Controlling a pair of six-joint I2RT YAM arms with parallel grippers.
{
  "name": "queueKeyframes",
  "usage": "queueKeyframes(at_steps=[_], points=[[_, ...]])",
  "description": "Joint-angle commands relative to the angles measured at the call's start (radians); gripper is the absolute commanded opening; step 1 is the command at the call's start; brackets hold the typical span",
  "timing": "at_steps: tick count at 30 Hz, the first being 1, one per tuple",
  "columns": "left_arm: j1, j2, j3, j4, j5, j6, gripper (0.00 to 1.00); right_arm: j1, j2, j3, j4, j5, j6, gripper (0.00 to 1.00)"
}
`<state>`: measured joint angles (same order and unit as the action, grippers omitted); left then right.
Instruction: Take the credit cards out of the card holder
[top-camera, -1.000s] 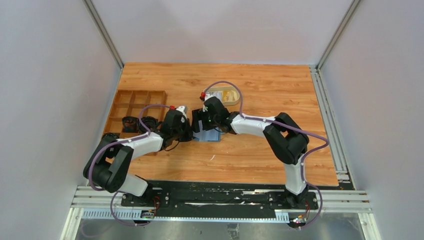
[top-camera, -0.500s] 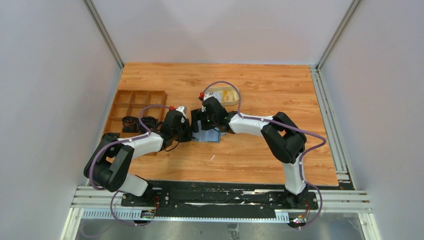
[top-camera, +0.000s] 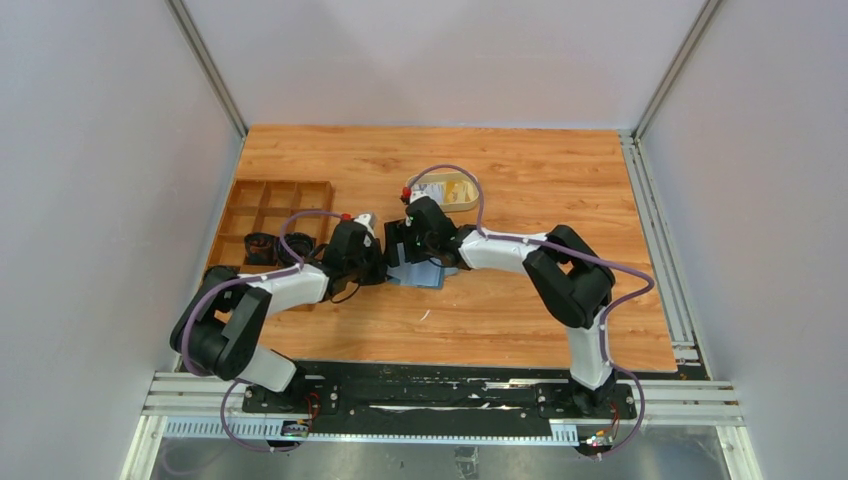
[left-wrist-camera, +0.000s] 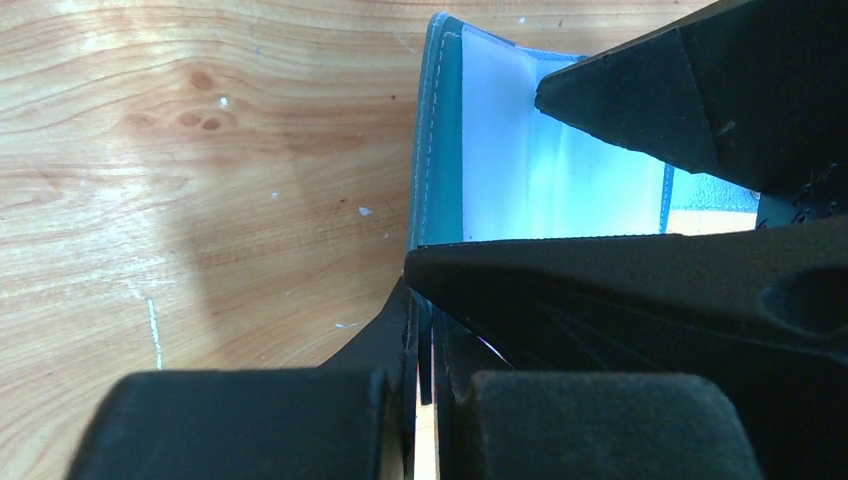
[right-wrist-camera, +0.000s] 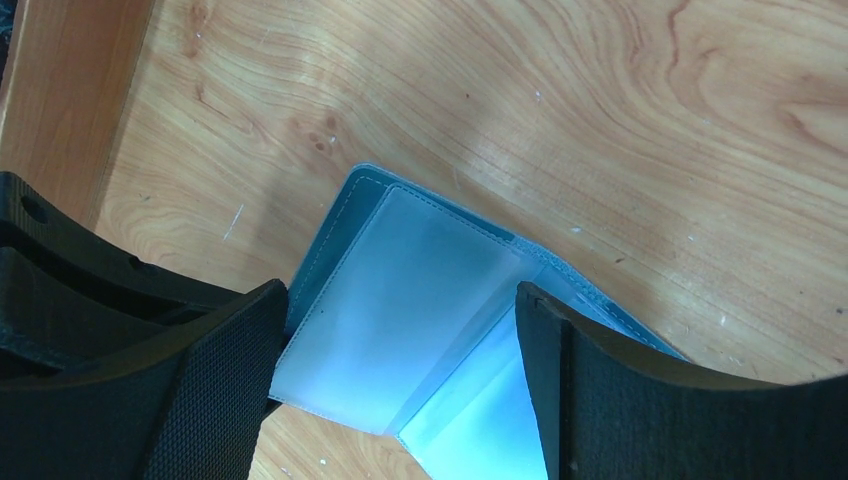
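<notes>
View from above. Shows the card holder (top-camera: 420, 274) lying open on the table (top-camera: 520, 165), slightly tilted. Shows the left arm (top-camera: 290, 285) reaching it from the left and the right arm (top-camera: 500, 250) from the right. Shows also an oval tray (top-camera: 455, 192) just behind the right arm's wrist and a wooden compartment box (top-camera: 270, 205) well to the left.

View from the left wrist. Shows the left pincer (left-wrist-camera: 422, 300) pressed together, its tips at the near corner of the teal cover. Shows a hold on that cover.

View from the right wrist. Shows the right pincer (right-wrist-camera: 400, 300) spread wide, one finger on each side of the clear inner pocket, raised a little above the blue lining.
</notes>
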<state>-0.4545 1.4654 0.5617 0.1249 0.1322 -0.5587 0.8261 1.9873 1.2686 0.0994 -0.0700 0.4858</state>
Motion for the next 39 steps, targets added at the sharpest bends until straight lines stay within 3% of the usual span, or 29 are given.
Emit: queueKeyframes(at_steps=[1,19,39], points=[[-0.004,0.029,-0.011,-0.095,-0.039,0.029,0.0,-0.03,0.026,-0.1,-0.232,0.155,-0.071,0.86],[-0.004,0.043,-0.003,-0.087,-0.043,0.001,0.0,-0.03,-0.151,-0.274,-0.22,0.183,-0.136,0.86],[-0.004,0.035,-0.006,-0.073,-0.051,-0.02,0.0,-0.039,-0.327,-0.242,-0.5,0.404,-0.192,0.87]])
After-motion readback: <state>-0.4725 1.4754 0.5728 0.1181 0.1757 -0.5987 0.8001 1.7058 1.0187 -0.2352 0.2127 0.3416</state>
